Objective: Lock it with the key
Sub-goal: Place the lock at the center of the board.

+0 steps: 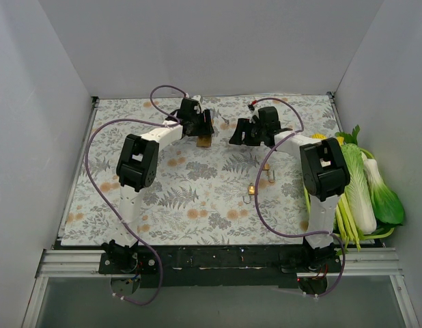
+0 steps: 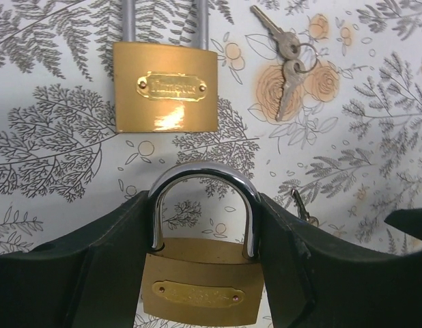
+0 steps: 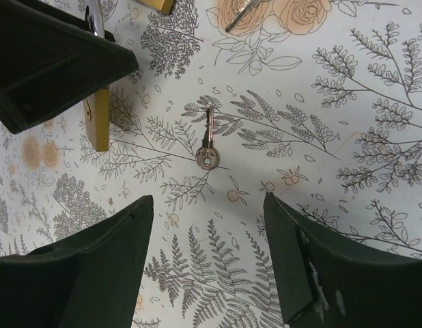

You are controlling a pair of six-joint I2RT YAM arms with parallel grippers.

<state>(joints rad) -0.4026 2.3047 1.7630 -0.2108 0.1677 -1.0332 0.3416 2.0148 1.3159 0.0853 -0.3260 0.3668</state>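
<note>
The key lies flat on the flowered cloth, just ahead of the right gripper, whose jaws stand wide apart. The left gripper is clamped on a brass padlock.

Plain pale grey back wall, matching left wall and right wall, table under a fern-and-rose cloth, aluminium rail along the near edge, soft even light
</note>
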